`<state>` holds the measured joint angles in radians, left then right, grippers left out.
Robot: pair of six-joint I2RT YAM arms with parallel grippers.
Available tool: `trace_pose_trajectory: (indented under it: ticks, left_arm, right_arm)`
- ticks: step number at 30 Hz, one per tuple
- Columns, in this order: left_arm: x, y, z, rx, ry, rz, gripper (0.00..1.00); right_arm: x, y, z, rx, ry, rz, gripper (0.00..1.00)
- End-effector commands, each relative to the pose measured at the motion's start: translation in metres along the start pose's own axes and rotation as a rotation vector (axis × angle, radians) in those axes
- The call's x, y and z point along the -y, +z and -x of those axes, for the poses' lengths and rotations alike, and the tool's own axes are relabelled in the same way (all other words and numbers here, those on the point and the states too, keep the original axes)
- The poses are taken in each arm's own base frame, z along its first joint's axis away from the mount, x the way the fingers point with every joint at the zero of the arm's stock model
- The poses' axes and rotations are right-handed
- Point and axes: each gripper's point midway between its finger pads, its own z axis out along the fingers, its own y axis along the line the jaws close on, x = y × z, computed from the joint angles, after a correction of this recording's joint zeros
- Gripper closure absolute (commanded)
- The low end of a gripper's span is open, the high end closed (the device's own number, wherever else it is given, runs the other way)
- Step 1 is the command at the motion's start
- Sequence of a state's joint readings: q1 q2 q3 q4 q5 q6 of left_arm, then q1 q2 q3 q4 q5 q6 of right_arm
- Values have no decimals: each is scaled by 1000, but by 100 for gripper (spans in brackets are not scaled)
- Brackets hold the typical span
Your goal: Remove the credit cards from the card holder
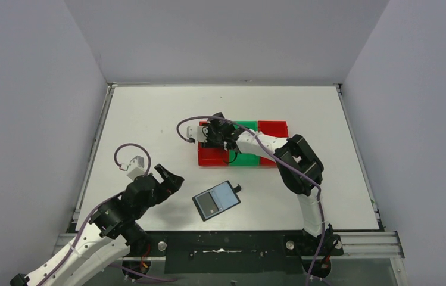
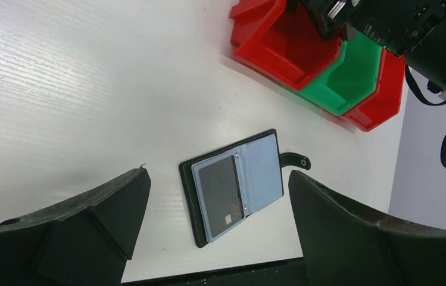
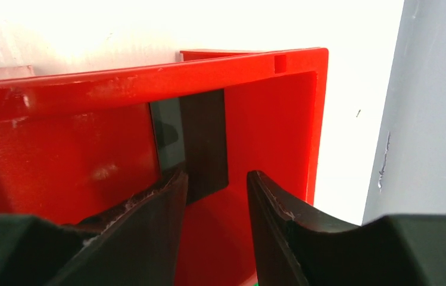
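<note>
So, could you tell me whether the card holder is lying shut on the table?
No, the card holder lies open, its grey-blue inner face up with a dark card in one pocket.

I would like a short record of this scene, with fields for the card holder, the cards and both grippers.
card holder: open, flat on the table
card in holder: one dark card in a pocket
card in bin: one dark card inside the left red bin
left gripper: open, empty, to the left of the card holder
right gripper: open, above the left red bin, not pinching the card
</note>
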<state>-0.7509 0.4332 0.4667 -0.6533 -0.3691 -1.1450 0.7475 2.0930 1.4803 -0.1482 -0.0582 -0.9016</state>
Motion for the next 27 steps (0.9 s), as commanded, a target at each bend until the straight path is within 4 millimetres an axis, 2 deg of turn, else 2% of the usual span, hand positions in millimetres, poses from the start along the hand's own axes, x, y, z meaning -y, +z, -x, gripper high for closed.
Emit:
trace_pose_trajectory:
  ticks: [1,4,7,9,11,13,15,18,19,20,22,24,27]
  left_arm:
    - [11,2,1,0,-18,-38,12]
    - [12,4,-2,-16,-13,-37,12]
    - [12,5,-5,-27,-11,-35,12]
    - [12,5,-5,-29,-12,-36,12]
    - [13,6,-4,-27,-12,-39,12]
    - [13,6,-5,-28,-11,-38,12]
    - [13,7,-6,-32,-12,-36,12]
    - [14,8,-7,-38,-15,-37,12]
    - [14,8,-8,-41,-13,-36,12]
    - [13,9,-8,-41,-13,-33,12]
    - [13,10,-8,-42,-14,-30,12]
    - [15,10,-9,-47,-10,-32,12]
    - [15,12,-13,-65,-10,-37,16]
  right_arm:
    - [28,-9,15,49,38,-63,57]
    - [30,-10,14,42,52,-73,56]
    - [38,-19,24,78,96,-93,55]
    - [47,-33,39,141,140,-111,55]
    - [63,-54,55,218,225,-165,49]
    - [75,-79,67,297,386,-214,35]
    - [83,-102,67,337,602,-283,22]
    - [86,-131,59,330,960,-310,15]
    - [82,-138,53,308,1085,-297,5]
    - [66,-140,44,254,1178,-232,0]
    - [37,-141,40,255,1294,-72,1]
    - [9,-143,31,228,1403,-28,3]
    - [-39,-150,43,276,1514,104,10]
